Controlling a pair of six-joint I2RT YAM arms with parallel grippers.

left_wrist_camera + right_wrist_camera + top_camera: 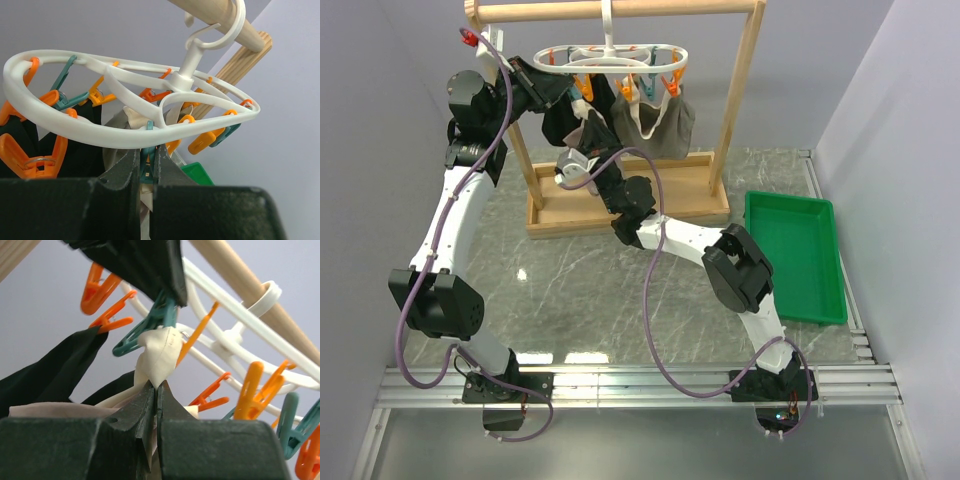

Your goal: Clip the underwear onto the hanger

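Note:
The white hanger [610, 60] hangs by its hook from the wooden rail, with orange and teal pegs under its rings; it also shows in the left wrist view [125, 132]. My left gripper [557, 88] is shut on a teal peg [146, 170] just below the ring. In the right wrist view its dark fingers [145, 262] squeeze that teal peg [150, 322]. The peg's tip touches the underwear's cream waistband [159, 357]. My right gripper [156, 386] is shut on the underwear just below that and holds it up under the hanger [582, 150].
A black garment [563, 115] and a grey-taupe garment [655, 125] hang clipped on the hanger. The wooden rack frame [738, 100] stands on its wooden base [620, 208]. A green tray [795, 255] lies at the right.

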